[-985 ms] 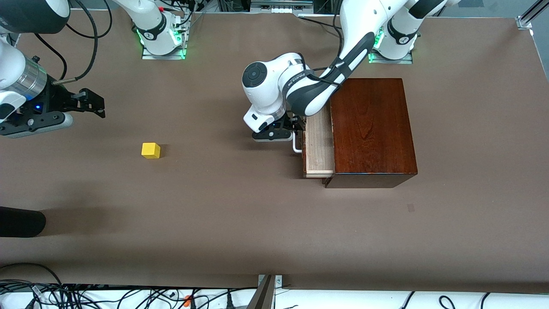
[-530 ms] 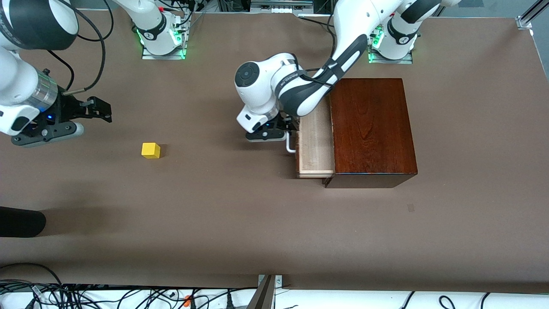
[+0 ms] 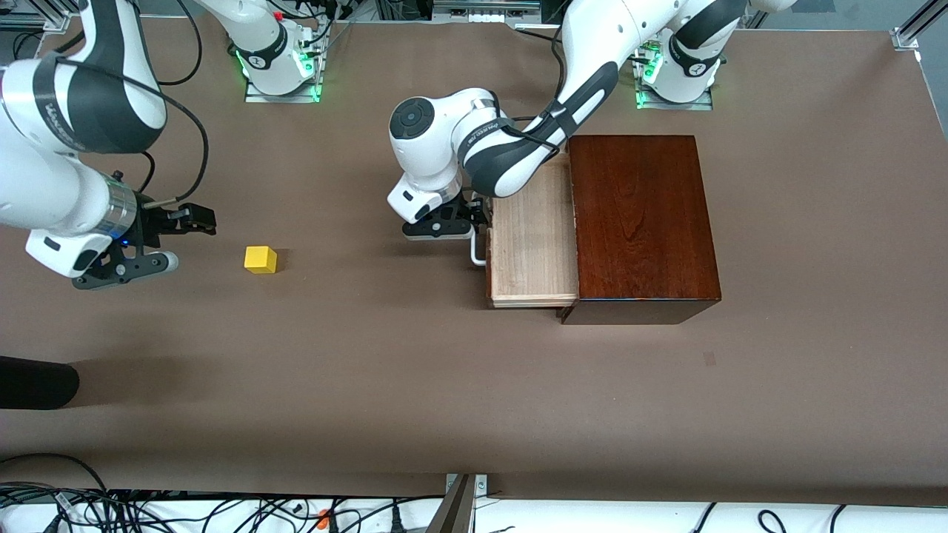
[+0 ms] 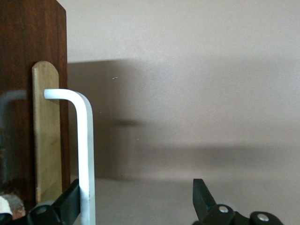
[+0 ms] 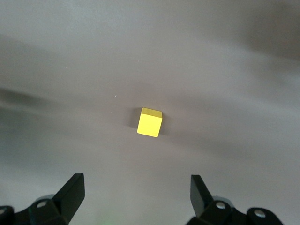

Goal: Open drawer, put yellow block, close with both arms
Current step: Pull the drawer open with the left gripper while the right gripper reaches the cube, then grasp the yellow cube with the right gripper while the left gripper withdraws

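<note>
Starting at the left tool (image 4: 136, 197): spread wide, low in front of the drawer (image 3: 533, 244), pinching nothing. Of its fingers (image 4: 70, 201), one close against the white handle (image 4: 84, 154) and seemingly touching it, though hard to be sure from the wrist view; the other well apart from the handle, over bare desk (image 3: 370, 370). Reached by the left arm (image 3: 518, 148) coming from its base and bending down across the box's corner. Outward from there: drawer standing partly out of the dark box (image 3: 641, 222), pale wood tray open to view, nothing seen lying in the part that shows, handle pointing toward the right arm's end of the desk. Box itself sitting flat toward the left arm's end, glossy top uncovered. On to the right tool (image 5: 136, 197): also spread wide, holding nothing, hanging over the desk near the right arm's end, aimed down at the block (image 5: 149, 122). Block resting on the desk, well apart from the drawer, just ahead of the tool's open fingers and not between them, touched by nothing. At the right arm's end, nearer the front camera than the block, a dark rounded shape (image 3: 37, 381) poking in from the edge, not possible to say what.
</note>
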`<state>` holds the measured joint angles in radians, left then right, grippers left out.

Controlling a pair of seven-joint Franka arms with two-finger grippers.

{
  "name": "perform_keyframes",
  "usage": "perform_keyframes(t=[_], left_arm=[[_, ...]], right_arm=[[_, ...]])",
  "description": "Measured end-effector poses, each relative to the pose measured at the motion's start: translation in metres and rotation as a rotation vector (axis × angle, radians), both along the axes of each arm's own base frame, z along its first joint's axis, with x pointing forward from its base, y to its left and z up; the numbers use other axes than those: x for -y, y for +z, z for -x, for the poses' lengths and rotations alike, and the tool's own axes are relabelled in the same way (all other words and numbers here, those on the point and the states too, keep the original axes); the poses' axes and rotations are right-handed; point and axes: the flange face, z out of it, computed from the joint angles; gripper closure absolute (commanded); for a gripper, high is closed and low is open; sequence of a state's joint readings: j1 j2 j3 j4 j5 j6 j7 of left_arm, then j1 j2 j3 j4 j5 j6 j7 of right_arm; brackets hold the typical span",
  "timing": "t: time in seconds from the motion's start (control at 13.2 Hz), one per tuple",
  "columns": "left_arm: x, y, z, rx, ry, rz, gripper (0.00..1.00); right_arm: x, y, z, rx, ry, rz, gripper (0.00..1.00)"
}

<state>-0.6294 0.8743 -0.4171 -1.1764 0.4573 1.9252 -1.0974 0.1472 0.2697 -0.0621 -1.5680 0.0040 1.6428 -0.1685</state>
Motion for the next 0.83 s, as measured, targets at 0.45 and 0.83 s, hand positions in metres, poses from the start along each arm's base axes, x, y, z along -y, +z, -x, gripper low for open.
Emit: perform_keyframes(t=[0.45, 0.83], left_arm=[[-0.011, 0.06, -0.023, -0.007, 0.057, 0.065, 0.0], [-0.134, 0.221, -0.07, -0.06, 0.089, 0.155, 0.0]], right_arm=[[0.007, -0.086, 0.005, 0.042, -0.015, -0.014, 0.0], [0.009, -0.156, 0.021, 0.061, -0.03, -0.025, 0.0]])
